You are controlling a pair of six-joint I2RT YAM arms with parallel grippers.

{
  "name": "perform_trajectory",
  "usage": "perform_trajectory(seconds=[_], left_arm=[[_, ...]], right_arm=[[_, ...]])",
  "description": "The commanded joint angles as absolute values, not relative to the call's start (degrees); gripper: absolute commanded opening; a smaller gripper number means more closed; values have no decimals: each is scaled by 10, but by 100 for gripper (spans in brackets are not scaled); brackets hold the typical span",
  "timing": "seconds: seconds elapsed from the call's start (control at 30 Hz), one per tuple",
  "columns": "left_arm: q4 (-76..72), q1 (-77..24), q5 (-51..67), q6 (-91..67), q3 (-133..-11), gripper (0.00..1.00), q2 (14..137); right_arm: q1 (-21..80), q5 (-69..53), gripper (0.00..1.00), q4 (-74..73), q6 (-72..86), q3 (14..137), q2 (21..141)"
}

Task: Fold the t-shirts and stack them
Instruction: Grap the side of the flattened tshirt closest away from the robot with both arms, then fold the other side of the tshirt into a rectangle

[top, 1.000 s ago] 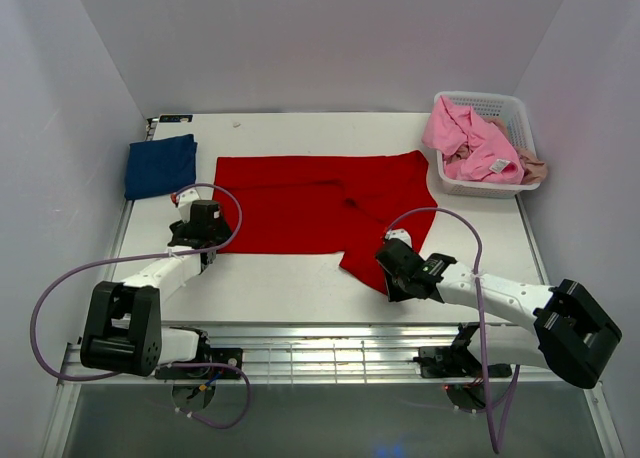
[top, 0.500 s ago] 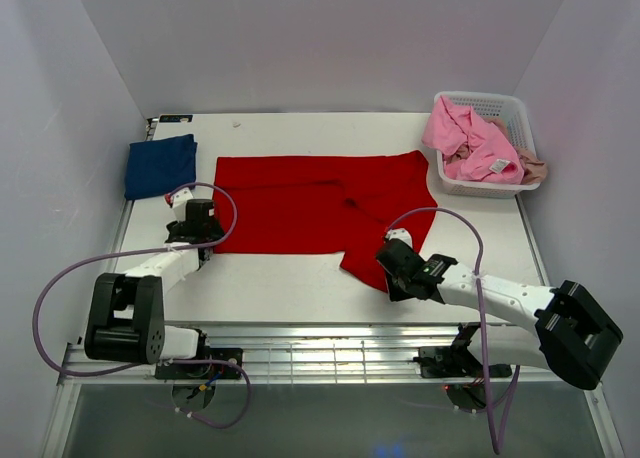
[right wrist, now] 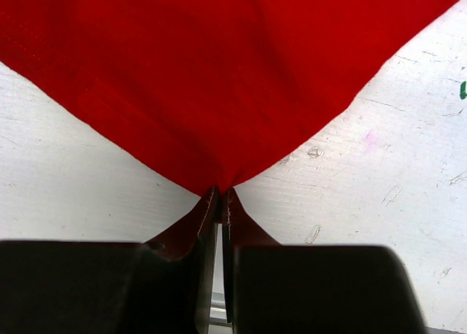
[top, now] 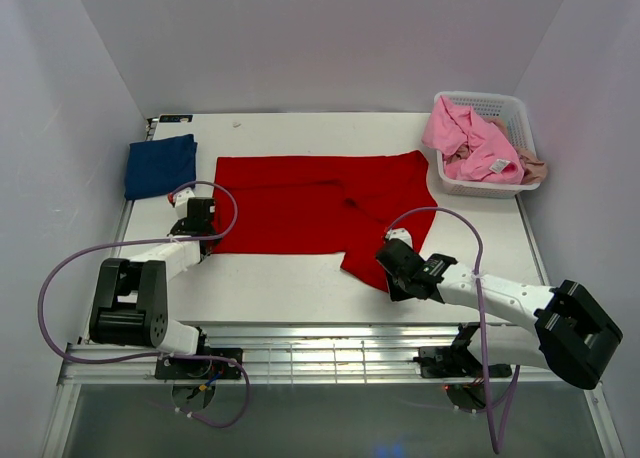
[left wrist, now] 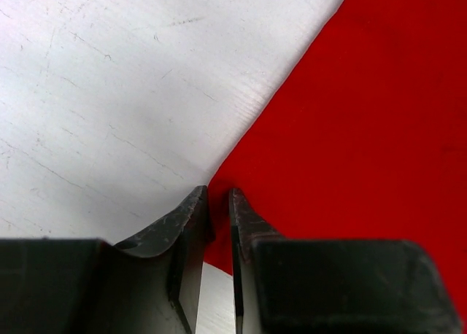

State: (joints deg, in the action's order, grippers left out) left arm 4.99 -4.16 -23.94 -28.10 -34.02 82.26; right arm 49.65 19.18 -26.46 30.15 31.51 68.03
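White table (top: 300,128), seen from overhead. Bright red cloth t-shirt (top: 320,203) lies spread flat across the middle, long side running left to right. Its near-right part hangs down to a point toward the arms.

Left gripper (left wrist: 219,194): sits at the shirt's near-left corner, low on the table. Wrist view shows the two dark fingers (left wrist: 186,224) drawn close, only a thin slit between them. The red edge runs diagonally down to the tips and into that slit. Bare white table to the left of the edge, red cloth to the right. Cannot tell whether the cloth is truly pinched or just lies in the gap.

Right gripper (right wrist: 221,195): at the shirt's near-right point. Jaws pressed together with the very tip of the red corner caught between them. The cloth fans out wide from the tips, with a stitched hem along its left edge. White table on both sides of the point.

Folded navy blue cloth t-shirt (top: 160,165): far left of the table, just beyond the left gripper, apart from the red shirt.

White plastic lattice basket (top: 515,108): far right corner. Crumpled pink t-shirts (top: 465,143) are heaped in it and spill over its left rim. A bit of beige cloth (top: 535,166) shows at its near-right side.
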Motion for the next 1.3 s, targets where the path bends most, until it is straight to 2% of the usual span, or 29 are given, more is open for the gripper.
perform_trajectory(seconds=[0.0, 0.17, 0.27, 0.37, 0.4, 0.67, 0.93, 1.27], left_arm=[[67, -36, -235, -283, -353, 28, 822], [73, -36, -236, -288, -348, 15, 813], [73, -36, -234, -291, -352, 12, 802], [69, -36, -222, -299, -353, 1, 788], [65, -36, -219, -301, -354, 0, 784], [40, -28, -172, -313, -383, 0, 791], [16, -1, -120, -326, -431, 0, 863], [-14, 64, -14, -347, -528, 0, 973]], right_arm=[[500, 201, 8, -264, 301, 332, 685], [500, 209, 8, -271, 301, 344, 684], [499, 232, 8, -275, 294, 369, 680], [497, 258, 9, -274, 266, 410, 690], [493, 262, 9, -274, 260, 422, 695], [433, 283, 9, -261, 198, 507, 772], [324, 260, 9, -224, 117, 577, 830], [240, 212, 8, -222, 33, 750, 973]])
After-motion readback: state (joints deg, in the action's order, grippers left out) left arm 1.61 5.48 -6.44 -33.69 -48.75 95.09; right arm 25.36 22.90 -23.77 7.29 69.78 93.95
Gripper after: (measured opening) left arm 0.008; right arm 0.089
